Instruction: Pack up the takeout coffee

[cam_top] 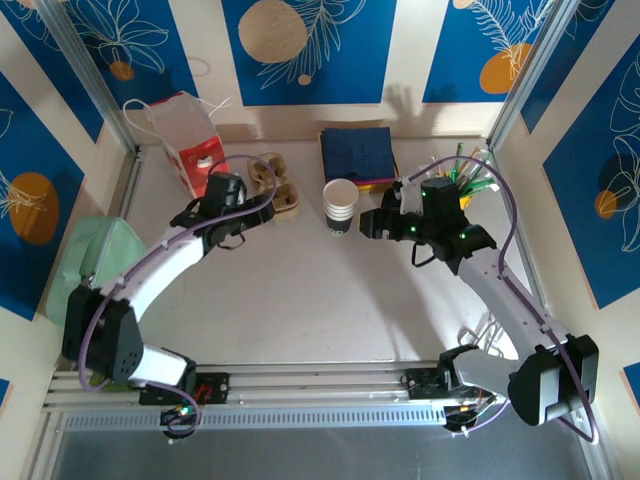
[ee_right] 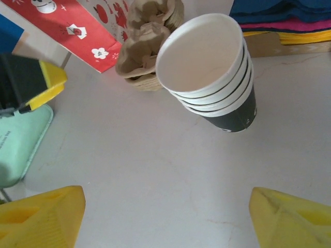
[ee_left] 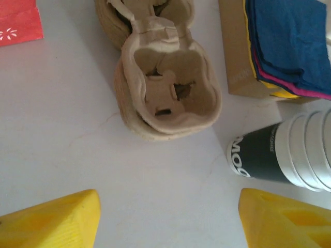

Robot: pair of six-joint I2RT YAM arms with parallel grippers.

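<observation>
The takeout coffee cups are in view. A stack of lidless white cups (cam_top: 340,205) with a dark band at the base stands mid-table, between the arms. My left gripper (cam_top: 243,197) hovers open just left of the stack. In the left wrist view the left gripper (ee_left: 168,219) has bare table between its yellow fingers (ee_left: 51,219), with the cup stack (ee_left: 289,155) ahead to the right. My right gripper (cam_top: 372,222) is open just right of the stack. In the right wrist view the right gripper (ee_right: 165,217) holds nothing and the cup stack (ee_right: 212,67) stands ahead of it.
Stacked pulp cup carriers (cam_top: 272,183) lie left of the cups, directly ahead of the left gripper (ee_left: 165,88). A red-and-white paper bag (cam_top: 190,140) stands at the back left. Navy napkins (cam_top: 357,155) sit behind the cups, straws (cam_top: 468,170) at the back right, a green tray (cam_top: 100,250) at the left edge.
</observation>
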